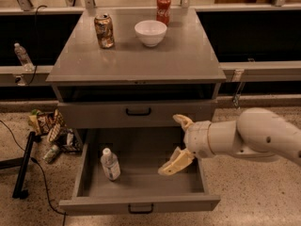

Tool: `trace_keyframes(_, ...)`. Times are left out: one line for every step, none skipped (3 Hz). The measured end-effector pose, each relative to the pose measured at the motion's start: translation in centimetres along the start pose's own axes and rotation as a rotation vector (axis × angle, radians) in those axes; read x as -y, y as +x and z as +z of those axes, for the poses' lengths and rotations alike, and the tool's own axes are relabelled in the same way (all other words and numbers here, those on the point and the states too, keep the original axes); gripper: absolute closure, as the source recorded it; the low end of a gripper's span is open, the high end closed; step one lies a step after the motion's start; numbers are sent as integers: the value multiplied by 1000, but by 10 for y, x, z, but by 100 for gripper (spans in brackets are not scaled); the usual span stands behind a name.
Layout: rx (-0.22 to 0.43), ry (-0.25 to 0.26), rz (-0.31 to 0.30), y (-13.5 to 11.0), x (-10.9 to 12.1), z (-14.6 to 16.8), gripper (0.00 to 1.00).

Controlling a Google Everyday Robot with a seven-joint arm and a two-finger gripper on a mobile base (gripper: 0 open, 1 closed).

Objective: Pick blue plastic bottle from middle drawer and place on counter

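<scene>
The grey surface [178, 60] is smooth and slightly glossy; the middle drawer [94, 205] looks like matt grey metal. The blue plastic bottle [110, 165] is clear plastic. The gripper [173, 146], matt cream plastic with its fingers [176, 163] apart, hangs over the drawer's right side.

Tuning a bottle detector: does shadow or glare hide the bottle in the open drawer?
Camera view: warm, dim light; the open grey metal drawer is shadowed at its back, yet the small clear plastic bottle with white cap stands out. Camera view: the glossy grey counter top shows only soft sheen; the open beige end effector hangs over the drawer's right side, clear of the bottle.
</scene>
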State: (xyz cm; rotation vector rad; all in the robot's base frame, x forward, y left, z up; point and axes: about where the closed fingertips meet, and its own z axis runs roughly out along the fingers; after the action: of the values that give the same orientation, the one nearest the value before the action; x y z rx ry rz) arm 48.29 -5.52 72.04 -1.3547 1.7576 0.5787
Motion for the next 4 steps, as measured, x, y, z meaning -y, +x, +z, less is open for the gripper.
trace_keyframes(75,-19,-3,17,5,45,0)
trace_keyframes(152,-97,2,41,-11,96,0)
trace_keyframes(152,-97,2,41,-11,96,0)
trace_keyframes(177,-75,62,56,-9,120,0)
